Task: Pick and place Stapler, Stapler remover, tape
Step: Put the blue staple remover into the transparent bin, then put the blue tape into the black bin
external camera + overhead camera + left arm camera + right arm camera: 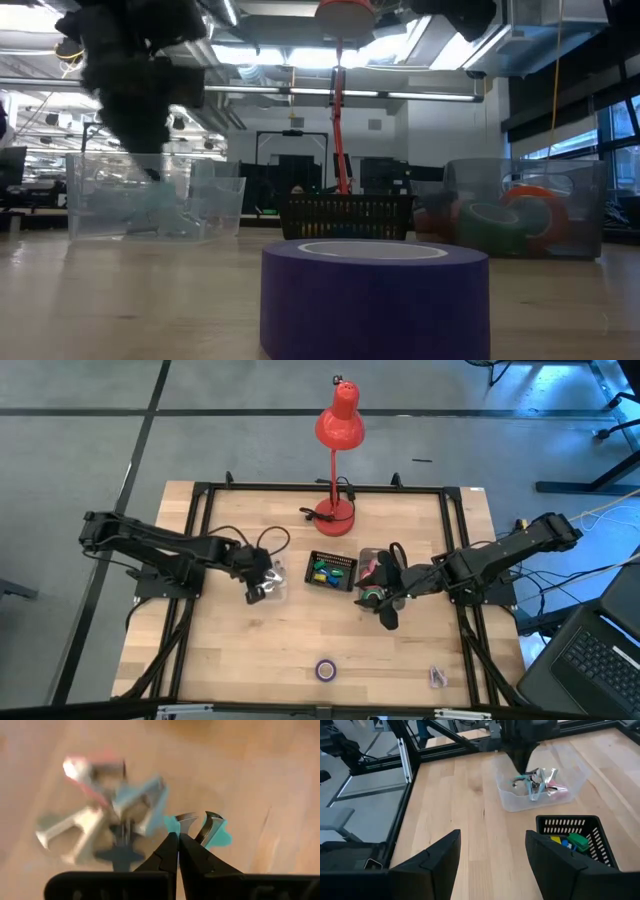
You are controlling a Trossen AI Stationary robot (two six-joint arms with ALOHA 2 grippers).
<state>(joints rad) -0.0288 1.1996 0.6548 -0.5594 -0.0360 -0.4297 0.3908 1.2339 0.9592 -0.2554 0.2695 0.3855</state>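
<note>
My left gripper (262, 588) points down over a clear tub (540, 790) left of centre, shut on a teal staple remover (200, 827). Pink, white and pale blue staple removers (100, 815) lie in that tub. Another staple remover (437, 677) lies at the front right. A purple tape roll (326, 669) lies flat near the front edge. More tape rolls (520, 220) sit in a clear tub (370, 572) right of centre, and my right gripper (492, 855) hangs open above it. A black basket (332, 570) holds small coloured pieces; whether they are staplers I cannot tell. My left gripper pinches the teal staple remover between its two fingertips (172, 847), at the middle between the two teal wings (171, 824). The fingers come from above, slanting down. The remover hangs at the fingertips with its metal claws (211, 820) pointing away, above the tub.
A red desk lamp (338, 430) stands at the table's far middle, its base (333, 515) behind the basket. A black frame (200, 510) runs round the table top. Bare wood lies along the front left.
</note>
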